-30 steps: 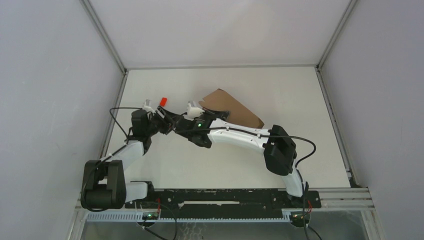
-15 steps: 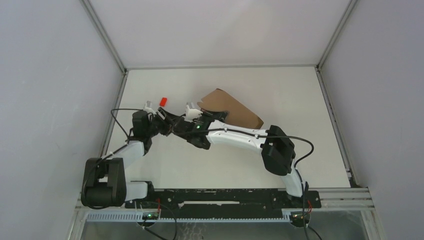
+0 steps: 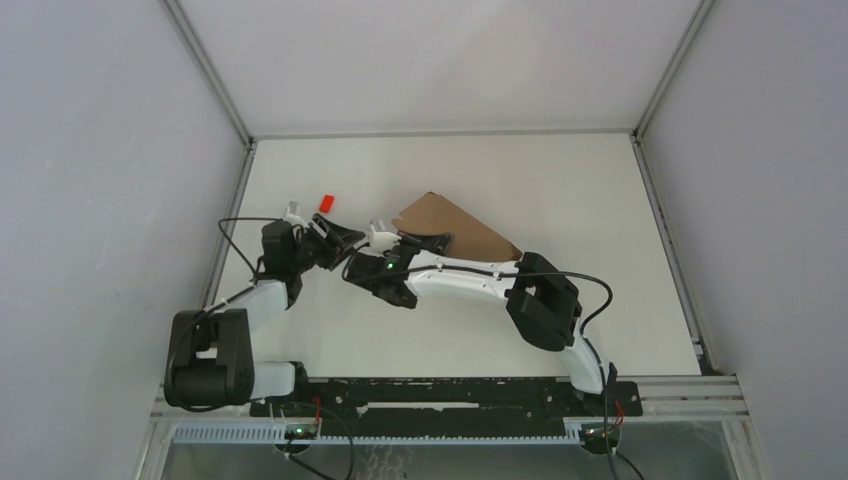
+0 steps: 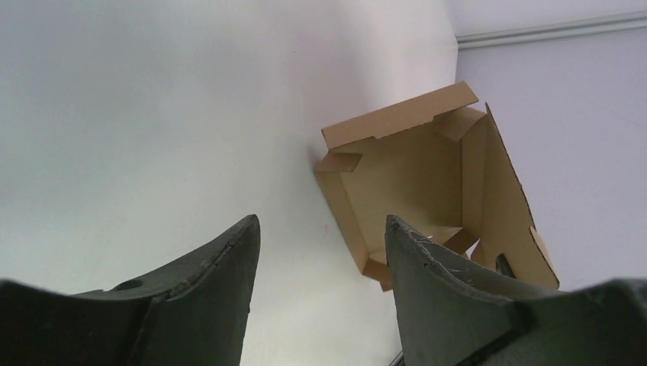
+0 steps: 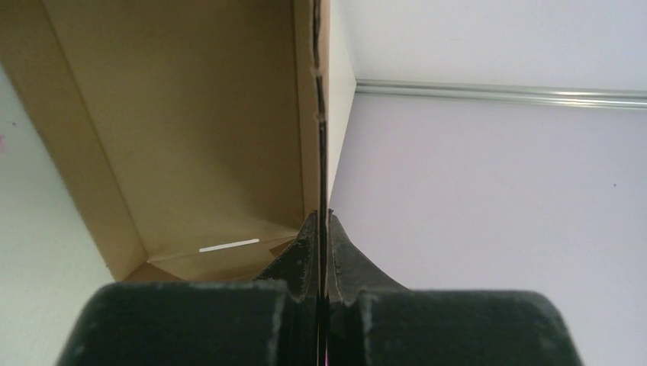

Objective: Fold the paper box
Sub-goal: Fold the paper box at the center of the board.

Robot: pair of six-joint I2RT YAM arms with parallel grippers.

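The paper box [image 3: 460, 228] is brown cardboard and stands half open on the white table, one wide panel raised. In the right wrist view my right gripper [image 5: 321, 219] is shut on the thin edge of that raised panel, with the box's tray [image 5: 191, 130] open to its left. From above, the right gripper [image 3: 420, 243] reaches the box's near left side. My left gripper [image 3: 345, 240] is just left of it, open and holding nothing. In the left wrist view the left gripper [image 4: 320, 229] faces the box [image 4: 412, 171], which lies a little ahead, untouched.
A tiny red block [image 3: 325, 203] lies on the table behind the left gripper. White enclosure walls with metal rails [image 3: 440, 132] close in the table at the back and both sides. The two wrists sit close together at centre left.
My right arm has come down a little, taking the gripped panel with it. The left gripper has hardly moved and stays open.
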